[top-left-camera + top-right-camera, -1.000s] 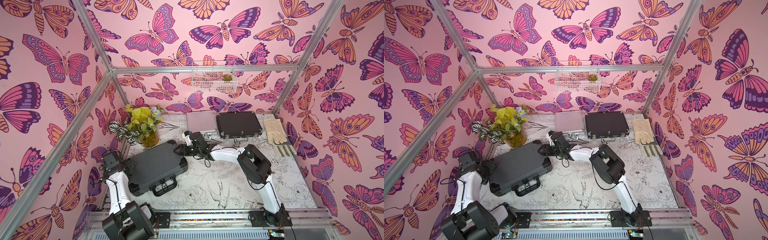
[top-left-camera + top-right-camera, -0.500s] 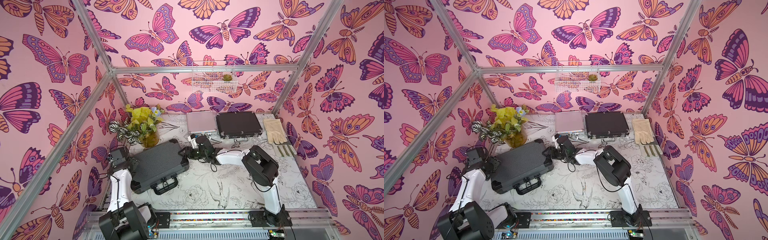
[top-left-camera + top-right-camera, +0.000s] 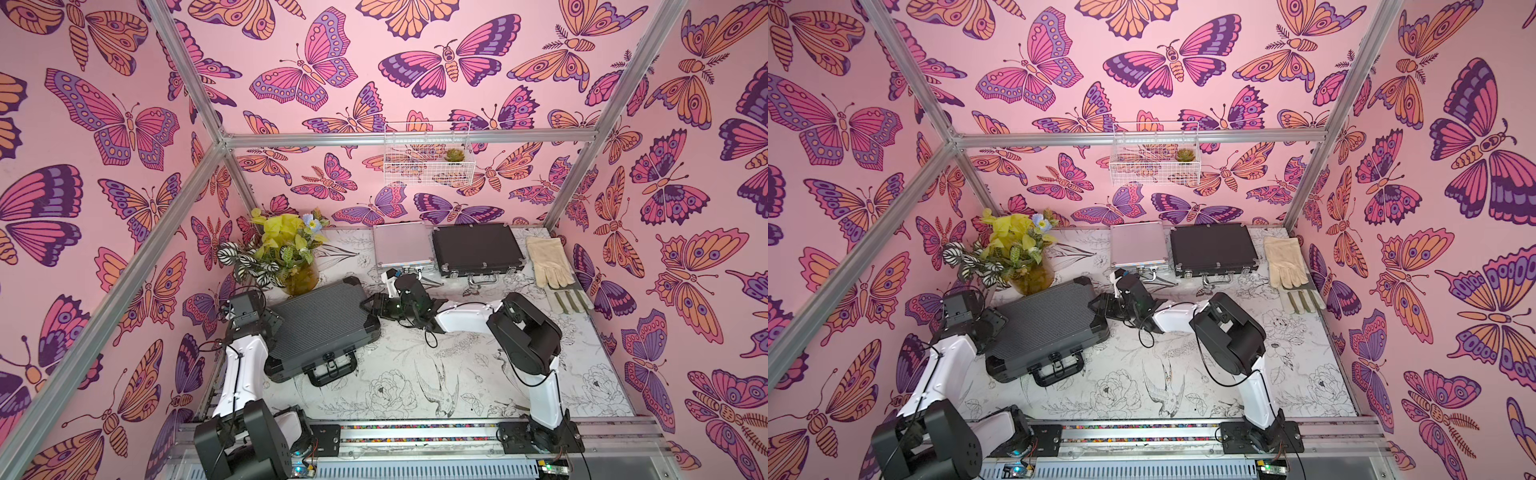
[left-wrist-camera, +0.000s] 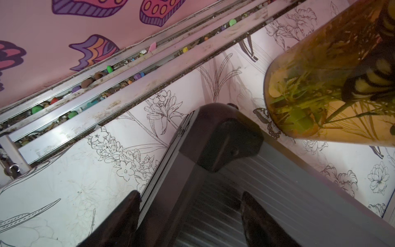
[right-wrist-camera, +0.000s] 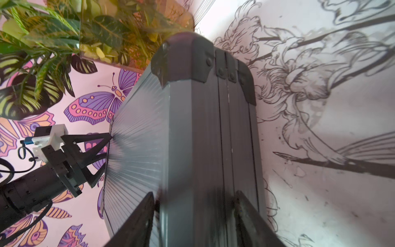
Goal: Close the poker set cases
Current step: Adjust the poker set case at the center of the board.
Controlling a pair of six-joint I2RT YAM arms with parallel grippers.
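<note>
With your left gripper [image 4: 190,220] and right gripper [image 5: 193,216] both spread astride opposite ends of the large black ribbed case [image 3: 320,324] beside the vase [image 3: 300,277], press evenly; it seems shut.

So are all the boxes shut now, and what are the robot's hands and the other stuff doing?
large black ribbed case: lid down, flat on table, handle toward the robot.
silver case: lid down.
medium black case: lid down.
left gripper: jaws astride the ribbed case's edge.
right gripper: jaws astride the opposite side.
glove: lying flat.
plant vase: upright.
</note>
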